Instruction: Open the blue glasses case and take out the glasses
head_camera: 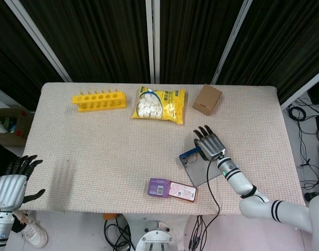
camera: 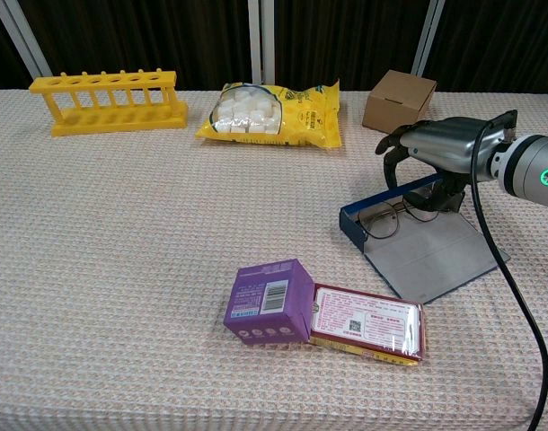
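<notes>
The blue glasses case (camera: 364, 209) lies open at the front right of the table, its grey lid (camera: 431, 256) folded flat toward me. Thin wire-framed glasses (camera: 389, 218) lie in the blue tray. My right hand (camera: 445, 144) hovers over the tray's far end, with its thumb in the case and its fingers behind the case's far wall. From the head view the same right hand (head_camera: 209, 142) covers only part of the case (head_camera: 190, 155). My left hand (head_camera: 13, 180) hangs off the table's front left corner, fingers spread and empty.
A purple box (camera: 267, 303) and a pink-red box (camera: 368, 323) lie just in front of the case. Along the far edge stand a yellow tube rack (camera: 108, 101), a yellow bag of white pieces (camera: 269, 112) and a cardboard box (camera: 398, 101).
</notes>
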